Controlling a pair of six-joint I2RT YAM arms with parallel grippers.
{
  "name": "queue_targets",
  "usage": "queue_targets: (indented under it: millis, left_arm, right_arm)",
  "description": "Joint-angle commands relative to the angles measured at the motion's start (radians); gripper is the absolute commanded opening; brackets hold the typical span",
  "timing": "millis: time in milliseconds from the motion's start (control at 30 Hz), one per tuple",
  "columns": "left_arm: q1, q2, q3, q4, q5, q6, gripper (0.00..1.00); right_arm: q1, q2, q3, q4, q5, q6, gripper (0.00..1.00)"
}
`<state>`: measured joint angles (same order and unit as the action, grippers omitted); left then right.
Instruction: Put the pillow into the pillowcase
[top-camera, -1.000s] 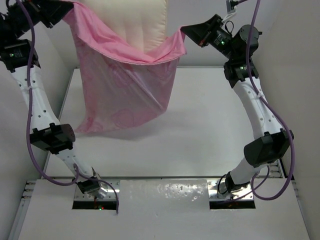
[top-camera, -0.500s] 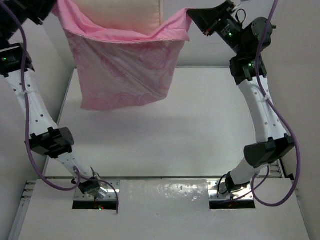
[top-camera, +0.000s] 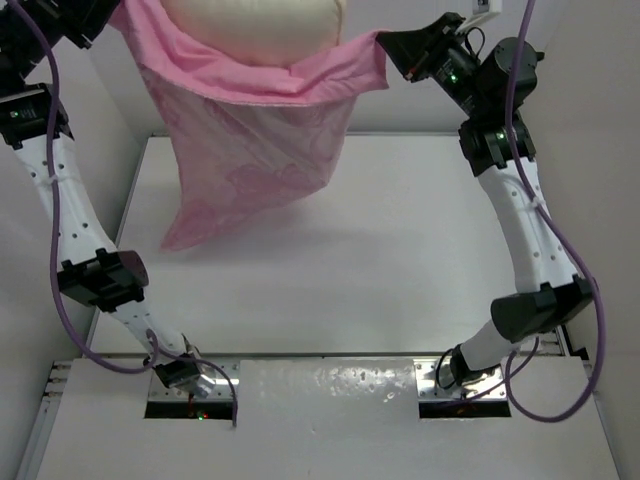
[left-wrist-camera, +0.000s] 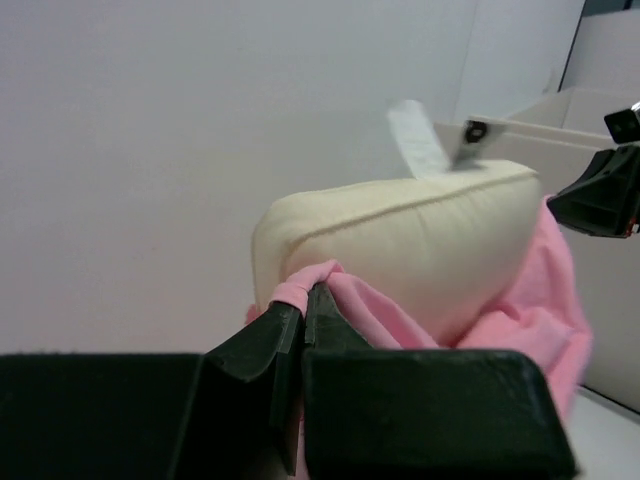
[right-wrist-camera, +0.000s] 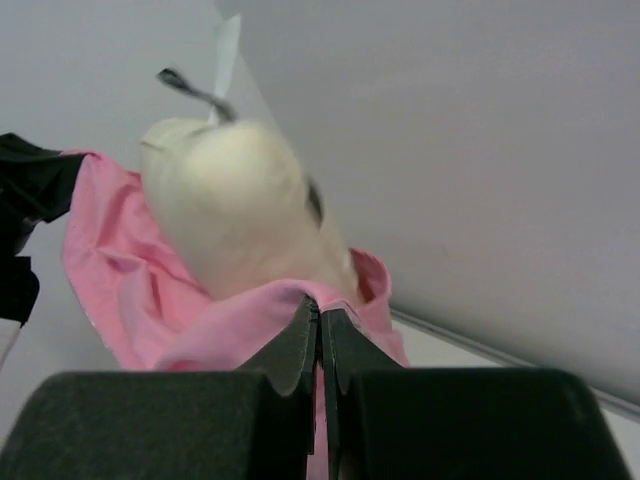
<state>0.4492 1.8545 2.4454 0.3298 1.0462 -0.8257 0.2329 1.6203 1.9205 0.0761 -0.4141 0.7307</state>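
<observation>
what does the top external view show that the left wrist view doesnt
Only top external: the whole pillowcase hanging down over the table. Only left wrist: the left gripper pinched shut on a bunched pink hem, and a white tag sticking up. Both: the pillow poking out of the case's open mouth, with the right gripper at the far corner.

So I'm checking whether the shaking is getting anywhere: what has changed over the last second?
Both arms lifted the mouth of the pillowcase higher. Its hanging bottom flicked up, then dropped again, and now slants toward the left arm's side. Unchanged: the left gripper and right gripper stay shut on the mouth's corners, and the pillow still sticks out of the mouth.
</observation>
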Motion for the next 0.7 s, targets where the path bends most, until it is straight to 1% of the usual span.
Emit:
queue_targets:
  millis: [0,33,67,100,133,167,200,233,300,333,367,400,433,467,500,533,567,600,633,667]
  left_arm:
    - [-0.072,-0.107,-0.106,-0.085,-0.026,0.181,0.0]
    - [-0.084,-0.11,-0.159,-0.179,-0.056,0.224,0.0]
    - [-0.077,-0.103,-0.161,-0.181,-0.064,0.22,0.0]
    - [-0.063,-0.092,-0.145,-0.166,-0.072,0.182,0.0]
    - [-0.025,-0.063,-0.113,-0.067,-0.081,0.122,0.0]
    - [-0.001,-0.046,-0.02,-0.011,-0.086,0.012,0.0]
    - [0.023,-0.022,0.03,0.053,-0.097,-0.024,0.0]
    - [0.066,-0.018,0.076,0.11,-0.136,-0.042,0.0]
    - [0.097,-0.047,0.118,0.141,-0.158,-0.038,0.0]
    - [0.108,-0.052,0.119,0.152,-0.143,-0.041,0.0]
    - [0.095,-0.055,0.118,0.14,-0.124,-0.036,0.0]
    - [0.054,-0.07,0.08,0.077,-0.103,-0.021,0.0]
    - [0.033,-0.084,0.031,0.062,-0.068,-0.006,0.0]
    - [0.007,-0.103,-0.032,0.046,-0.063,0.04,0.0]
    - [-0.029,-0.132,-0.149,0.017,-0.067,0.065,0.0]
    - [-0.032,-0.133,-0.17,0.002,-0.099,0.088,0.0]
    - [-0.021,-0.12,-0.154,-0.014,-0.123,0.091,0.0]
    - [0.026,-0.068,-0.029,-0.014,-0.147,0.061,0.0]
    - [0.052,-0.034,0.05,0.004,-0.187,0.022,0.0]
    - [0.09,0.01,0.111,0.04,-0.202,-0.063,0.0]
  right_arm:
    - [0.013,-0.059,-0.043,0.117,0.038,-0.051,0.0]
    - [-0.001,-0.012,-0.028,0.097,0.031,-0.031,0.0]
    - [-0.009,0.01,0.041,0.062,0.006,-0.019,0.0]
    - [-0.017,0.029,0.093,0.05,-0.003,-0.013,0.0]
    - [-0.027,0.041,0.142,0.033,-0.006,-0.034,0.0]
    - [-0.029,0.055,0.25,0.004,0.007,-0.059,0.0]
    - [-0.032,0.052,0.291,-0.004,0.023,-0.104,0.0]
    - [-0.04,0.044,0.31,-0.002,0.035,-0.112,0.0]
    - [-0.046,-0.029,0.257,0.074,0.055,-0.116,0.0]
    - [-0.041,-0.058,0.217,0.135,0.058,-0.113,0.0]
    - [-0.037,-0.086,0.134,0.155,0.061,-0.109,0.0]
    - [-0.017,-0.12,0.094,0.169,0.063,-0.106,0.0]
    - [-0.007,-0.126,0.065,0.175,0.063,-0.106,0.0]
    - [0.0,-0.119,0.037,0.168,0.064,-0.102,0.0]
    - [0.008,-0.075,0.046,0.151,0.061,-0.097,0.0]
    - [0.0,-0.035,0.075,0.086,0.054,-0.091,0.0]
    - [-0.01,0.007,0.195,0.044,0.043,-0.076,0.0]
    - [-0.036,0.069,0.263,0.022,0.028,-0.044,0.0]
    - [-0.044,0.085,0.311,0.024,0.005,-0.034,0.0]
    - [-0.049,0.085,0.369,0.028,0.005,-0.045,0.0]
